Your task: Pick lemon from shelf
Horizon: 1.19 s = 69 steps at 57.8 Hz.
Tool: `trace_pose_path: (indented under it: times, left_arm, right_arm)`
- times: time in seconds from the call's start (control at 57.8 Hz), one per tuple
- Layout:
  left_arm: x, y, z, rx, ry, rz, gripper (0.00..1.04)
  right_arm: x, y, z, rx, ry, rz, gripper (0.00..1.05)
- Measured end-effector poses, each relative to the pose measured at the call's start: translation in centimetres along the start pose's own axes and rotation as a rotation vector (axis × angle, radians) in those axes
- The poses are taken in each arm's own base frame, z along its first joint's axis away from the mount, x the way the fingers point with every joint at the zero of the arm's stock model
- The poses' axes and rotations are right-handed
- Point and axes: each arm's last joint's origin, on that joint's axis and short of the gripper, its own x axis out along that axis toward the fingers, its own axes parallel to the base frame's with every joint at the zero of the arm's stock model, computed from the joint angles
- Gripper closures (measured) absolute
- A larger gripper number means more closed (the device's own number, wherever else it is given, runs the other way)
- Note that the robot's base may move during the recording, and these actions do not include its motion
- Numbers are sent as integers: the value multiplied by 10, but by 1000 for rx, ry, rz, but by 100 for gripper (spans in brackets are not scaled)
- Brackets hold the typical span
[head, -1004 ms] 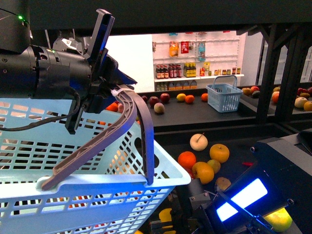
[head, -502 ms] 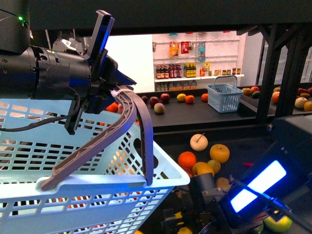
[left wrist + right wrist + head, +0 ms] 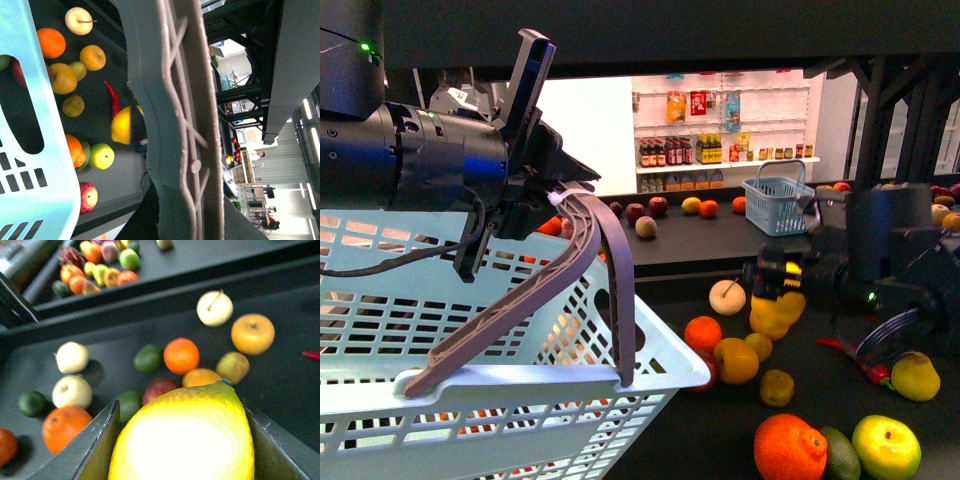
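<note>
From the front: clamps left pincer (image 3: 554, 196) on the basket handle (image 3: 535, 300), grips lemon (image 3: 786, 285) in right pincer (image 3: 775, 283) above the shelf (image 3: 715, 432) deck

From left wrist: shows lemon (image 3: 121, 126) over loose fruit (image 3: 62, 78)

From right wrist: pinches lemon (image 3: 187, 437) between both fingers (image 3: 95, 450)

Front view faces shelf (image 3: 720, 245); wrist views closer, over same shelf.

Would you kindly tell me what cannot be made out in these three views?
What lies inside the basket: front view, its slatted wall hides it.
The lower end of the lemon: right wrist view, cut off by the bottom edge, and blurred.
The shelf deck behind the handle: left wrist view, the handle covers the middle.
Labels on the wall shelves: front view, too small.
</note>
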Motion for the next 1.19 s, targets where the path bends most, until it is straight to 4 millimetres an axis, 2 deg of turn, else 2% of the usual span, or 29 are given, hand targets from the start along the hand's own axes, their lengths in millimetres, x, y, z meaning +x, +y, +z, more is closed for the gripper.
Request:
trace_pose_path:
  times: [0.087, 0.173, 0.502, 0.848, 1.107, 1.194]
  left_arm:
    - [0, 0, 0, 0, 0, 0, 97]
    - [0, 0, 0, 0, 0, 0, 97]
    - [0, 0, 0, 0, 0, 0, 97]
    - [0, 0, 0, 0, 0, 0, 97]
    - [0, 0, 0, 0, 0, 0, 97]
    - [0, 0, 0, 0, 0, 0, 97]
  right_arm:
    - [-23, 19, 27, 72, -49, 104, 41]
    - [-34, 36, 32, 108, -48, 187, 41]
    - [-51, 94, -3, 130, 61, 452, 41]
    - [-54, 106, -14, 135, 111, 519, 41]
    - [-56, 111, -29, 133, 168, 562, 41]
    - [-57, 112, -32, 130, 180, 574, 30]
